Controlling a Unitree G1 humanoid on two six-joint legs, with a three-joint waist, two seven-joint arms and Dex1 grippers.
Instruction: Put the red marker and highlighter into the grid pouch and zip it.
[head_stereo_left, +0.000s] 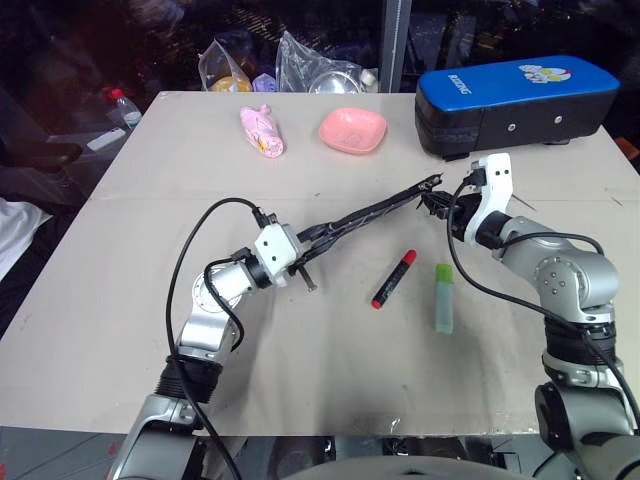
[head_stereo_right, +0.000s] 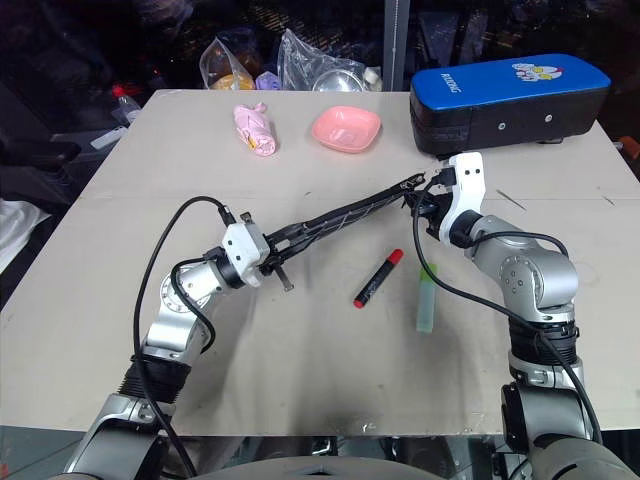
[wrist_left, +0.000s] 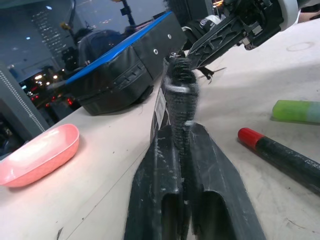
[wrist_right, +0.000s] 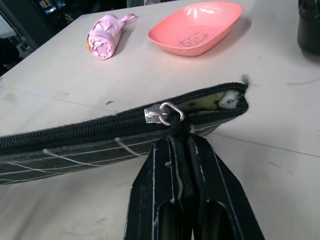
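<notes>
**Grid pouch suspended between both hands; pens on bench**

1. Left hand (head_stereo_left: 308, 258): fingers pressed onto one end of the grid pouch (head_stereo_left: 365, 215), pinching its edge. In the left wrist view the pouch (wrist_left: 176, 100) runs edge-on away from the fingers (wrist_left: 155, 200) toward the right hand.

2. Right hand (head_stereo_left: 437, 203): fingers pressed together on the zipper's dark pull near the pouch's far end, directly below the metal zipper slider (wrist_right: 164, 113). Beyond the slider the zip stands open for a short stretch, exposing light lining.

3. Grid pouch: held clear of the bench (head_stereo_left: 150, 300), stretched between the two hands, zipper edge up. From the left hand it runs toward 2 o'clock.

4. Red marker (head_stereo_left: 393, 279): lies flat on the bench at 5 o'clock from the pouch's middle, apart from it, red cap toward the far side.

5. Highlighter (head_stereo_left: 444, 297): lies just beside the marker at its 3 o'clock, green cap toward the far side, not touching it.

6. Other items: pink dish (head_stereo_left: 352, 130) and pink folded umbrella (head_stereo_left: 262, 130) at the far side; blue-and-black hard case (head_stereo_left: 515, 100) at 12 o'clock from the right hand.
</notes>
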